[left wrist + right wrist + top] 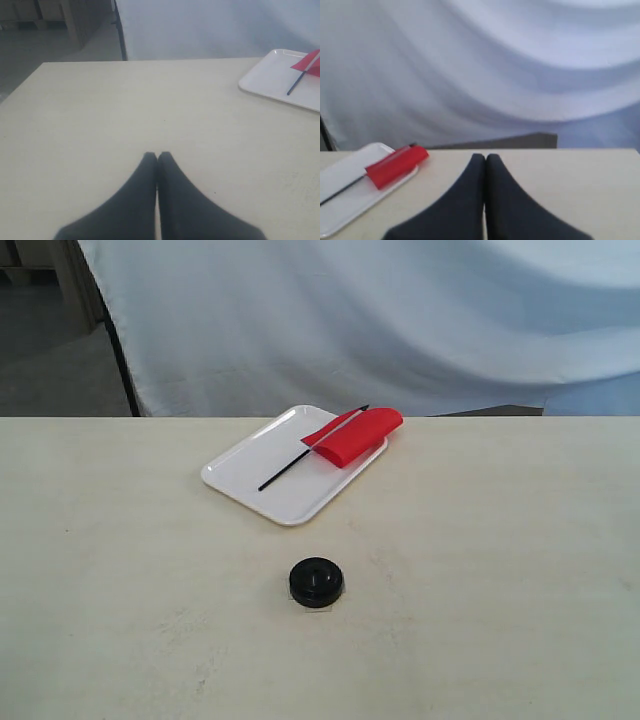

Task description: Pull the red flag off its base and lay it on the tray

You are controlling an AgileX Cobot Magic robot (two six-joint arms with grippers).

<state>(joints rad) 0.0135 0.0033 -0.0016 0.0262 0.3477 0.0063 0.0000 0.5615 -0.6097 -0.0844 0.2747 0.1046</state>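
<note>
Red cloth on white plastic: the red flag [356,433] lies flat on the tray [238,468], its thin black stick [285,471] slanting across the bare middle and its cloth bunched at the tray's far rim. The base [316,582], a small black puck with nothing standing in it, sits alone on the pale surface [500,600], well apart from the tray. By the look of it, the job is done.

Neither arm shows in the exterior view. Each wrist camera shows its own: the left hand [157,155] and the right hand [485,157] are both closed tight on nothing, above bare surface.

The flag looks feather-light, and its soft cloth would probably crumple or slip if pinched. The stick looks stiff but slender, likely to roll on the smooth tray or bend under a hard squeeze. Should it need lifting again, the bare stretch of stick below the cloth seems the place to take it, gently.

Only the exterior view shows the base and the gap between it and the tray. The left wrist view catches just a corner of the tray, the stick's lower end and a sliver of red. The right wrist view, low and blurred, shows the cloth at the rim against a draped white backdrop [520,60]; whether the cloth overhangs the edge cannot be told
</note>
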